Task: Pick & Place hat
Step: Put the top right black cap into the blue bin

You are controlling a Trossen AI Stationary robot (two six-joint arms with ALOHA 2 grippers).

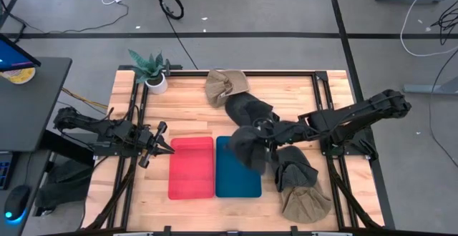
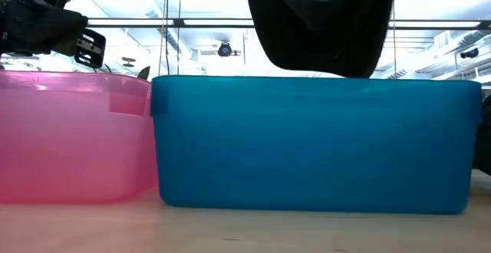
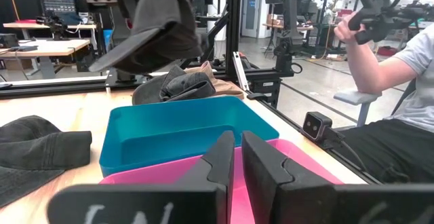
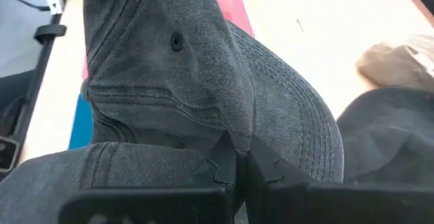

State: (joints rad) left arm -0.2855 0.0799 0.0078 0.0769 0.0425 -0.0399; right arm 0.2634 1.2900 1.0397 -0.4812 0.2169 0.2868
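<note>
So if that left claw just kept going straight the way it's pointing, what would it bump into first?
Most likely the pink bin: the left gripper, shut, points across the table at its near wall. It may ride slightly above the rim, so it could pass over.

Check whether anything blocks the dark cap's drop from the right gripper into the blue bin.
Nothing visible does. The right gripper holds the dark cap above the blue bin, which looks empty. The low view shows only air between cap and rim.

Held hat (image 1: 249, 149): dark grey denim. Bins: one teal-blue (image 1: 237, 168), one pink-red (image 1: 191, 167). Tan hat (image 1: 223, 86) at table's far edge. Light wood tabletop (image 1: 293, 93).
</note>
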